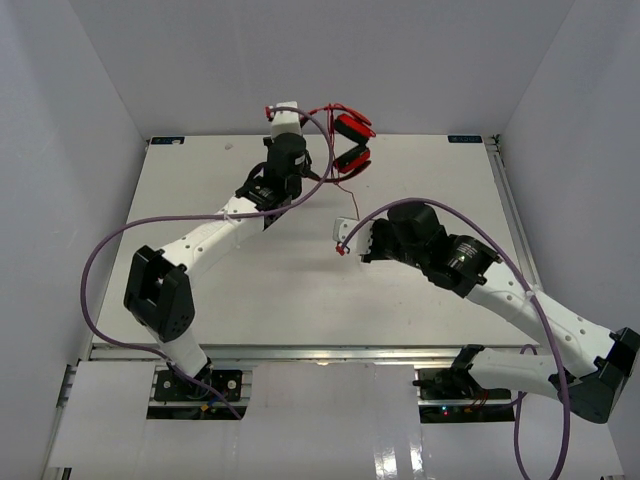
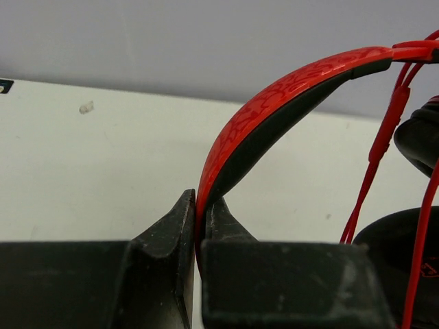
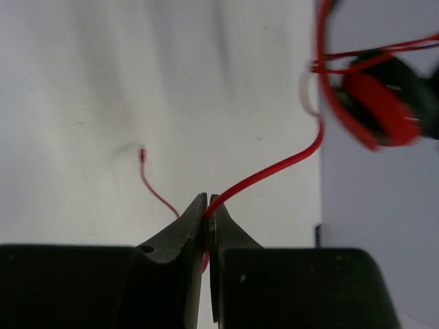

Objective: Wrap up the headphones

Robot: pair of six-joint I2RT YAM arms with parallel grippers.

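- Top external view: the headphones [image 1: 352, 140] are at the far edge of the table [image 1: 200, 180], gripped by the left gripper [image 1: 283, 112]. Their red cable [image 1: 345, 187] runs down to the right gripper [image 1: 343, 242] at mid-table.
- Left wrist view: the left gripper [image 2: 199, 205] is clamped tight on the headband [image 2: 274, 110] — ear pads at right.
- Right wrist view: the right gripper [image 3: 207, 205] is pinched onto the red cable [image 3: 274, 168] — headphones [image 3: 377, 103] blurred, upper right.
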